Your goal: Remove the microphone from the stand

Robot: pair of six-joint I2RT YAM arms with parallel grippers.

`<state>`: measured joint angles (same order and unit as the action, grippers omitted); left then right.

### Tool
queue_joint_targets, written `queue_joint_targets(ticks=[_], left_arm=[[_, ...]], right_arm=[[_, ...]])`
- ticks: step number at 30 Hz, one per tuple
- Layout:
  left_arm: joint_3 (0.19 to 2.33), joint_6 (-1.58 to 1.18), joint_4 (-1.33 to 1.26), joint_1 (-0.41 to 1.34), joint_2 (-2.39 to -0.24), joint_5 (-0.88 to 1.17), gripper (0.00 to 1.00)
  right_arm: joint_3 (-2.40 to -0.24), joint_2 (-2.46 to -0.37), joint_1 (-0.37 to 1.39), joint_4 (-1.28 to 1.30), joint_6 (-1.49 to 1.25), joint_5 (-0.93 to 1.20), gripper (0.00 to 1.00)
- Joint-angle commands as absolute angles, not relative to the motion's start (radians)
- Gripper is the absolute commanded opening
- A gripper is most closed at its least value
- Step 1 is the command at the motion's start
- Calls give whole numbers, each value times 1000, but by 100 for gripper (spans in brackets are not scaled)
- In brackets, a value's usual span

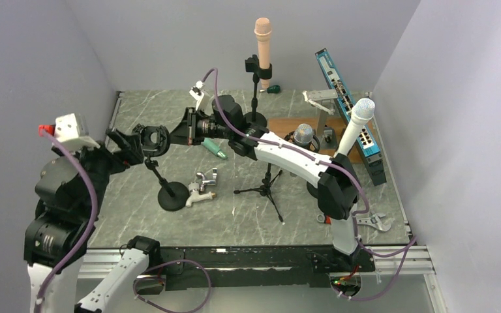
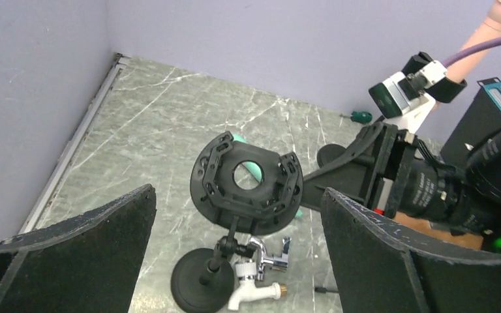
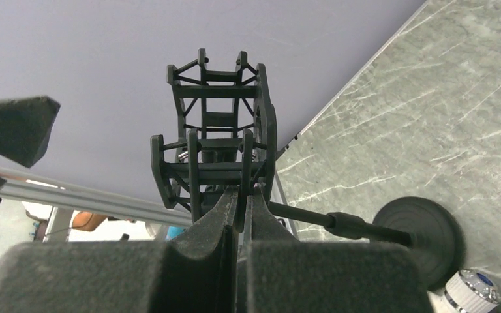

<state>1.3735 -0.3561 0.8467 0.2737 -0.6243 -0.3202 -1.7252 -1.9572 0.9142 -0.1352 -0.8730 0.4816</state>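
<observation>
R gripper is pinched tight on a thin rib at the lower edge of the shock mount, prob to brace the mount + its desk stand so they don't tip or swivel. L gripper is spread wide just in front of the ring, w/ nothing between the fingers. It's lined up on the ring's axis, which would suit drawing a mic out of it. Ring itself is empty: you see straight thru the hole to a teal cylinder lying on the table behind, under the R arm. Could be the mic, can't confirm. Peach mic at the back + white mic on the R sit in their own stands, well apart from both grippers
</observation>
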Motion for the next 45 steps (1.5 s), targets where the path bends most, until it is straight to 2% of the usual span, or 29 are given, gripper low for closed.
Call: queue_joint_targets(ticks=[1, 2, 6, 7, 11, 15, 20, 27, 35, 38, 42, 45], left_arm=[[1398, -321, 762, 273, -700, -374, 100], [1390, -319, 745, 273, -709, -376, 99], [1334, -321, 680, 267, -708, -393, 99], [1307, -316, 660, 264, -696, -395, 99], [1248, -296, 592, 247, -672, -394, 99], [1225, -280, 561, 223, -674, -371, 99], [1217, -274, 554, 186, -676, -331, 99], [1236, -291, 661, 176, -633, -262, 99], [1084, -272, 797, 176, -515, -106, 96], [1030, -286, 801, 176, -519, -40, 90], [1009, -367, 780, 177, -522, -68, 75], [993, -437, 738, 176, -502, -139, 75]], right_arm=[[-1828, -1969, 895, -103, -807, 547, 0], [-1832, -1972, 896, -98, -808, 549, 0], [-1824, -1969, 894, -93, -810, 542, 14], [-1820, -1962, 895, -89, -808, 534, 21], [-1811, -1939, 895, -56, -793, 502, 42], [-1796, -1913, 890, -15, -775, 475, 56], [-1753, -1863, 887, 31, -730, 421, 67], [-1691, -1820, 886, 16, -697, 425, 76], [-1578, -1715, 876, 11, -637, 369, 82], [-1519, -1671, 864, -29, -640, 374, 84], [-1451, -1614, 853, -51, -640, 381, 84], [-1408, -1569, 853, -61, -634, 375, 85]])
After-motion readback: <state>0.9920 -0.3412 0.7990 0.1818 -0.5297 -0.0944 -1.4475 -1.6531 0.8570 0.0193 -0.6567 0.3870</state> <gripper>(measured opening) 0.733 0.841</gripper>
